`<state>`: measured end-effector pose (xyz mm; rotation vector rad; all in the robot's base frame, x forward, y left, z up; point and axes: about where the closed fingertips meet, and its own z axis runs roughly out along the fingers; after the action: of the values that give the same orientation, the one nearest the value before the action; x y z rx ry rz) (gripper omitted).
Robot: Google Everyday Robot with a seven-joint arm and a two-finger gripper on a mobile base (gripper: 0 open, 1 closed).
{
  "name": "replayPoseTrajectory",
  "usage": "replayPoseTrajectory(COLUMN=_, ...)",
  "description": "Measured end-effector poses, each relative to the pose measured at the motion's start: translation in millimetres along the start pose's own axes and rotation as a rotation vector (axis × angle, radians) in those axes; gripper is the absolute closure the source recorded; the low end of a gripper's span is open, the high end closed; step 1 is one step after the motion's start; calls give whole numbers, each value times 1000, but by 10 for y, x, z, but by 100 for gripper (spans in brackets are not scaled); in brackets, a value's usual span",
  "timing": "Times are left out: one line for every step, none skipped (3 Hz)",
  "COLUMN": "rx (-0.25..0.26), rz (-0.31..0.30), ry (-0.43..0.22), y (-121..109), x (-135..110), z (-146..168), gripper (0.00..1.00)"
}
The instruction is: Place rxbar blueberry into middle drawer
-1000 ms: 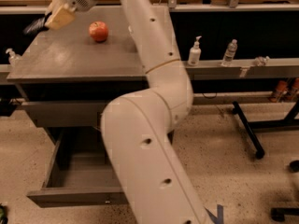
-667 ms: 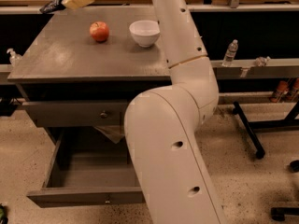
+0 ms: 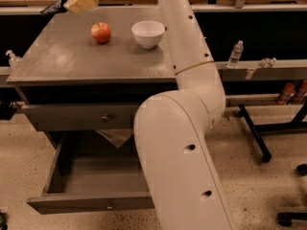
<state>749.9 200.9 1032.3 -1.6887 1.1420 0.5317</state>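
Hand is hovering over the far-left corner of the counter, pinching what I'm reading as the rxbar blueberry by one end, the rest sticking out left. I'm judging it light, thin, bendy and slick-wrapped, so gripping across the width should hold. Nearest me, the middle drawer is standing pulled out, nothing showing inside. Farther back, the apple and white bowl are sitting apart, the bowl looking empty.
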Motion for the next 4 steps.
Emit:
replayPoseTrajectory(rx=47, rz=3, ry=-117, y=19, x=55, z=-267, gripper=100)
replayPoseTrajectory(rx=188, rz=-59, ry=-202, y=-14, x=-96, z=-842, gripper=100)
replayPoseTrajectory(rx=286, rz=-101, ry=-288, y=142, x=-270, z=-1231, gripper=100)
replayPoseTrajectory(rx=291, rz=-92, ry=-319, y=412, x=-249, z=-1338, gripper=100)
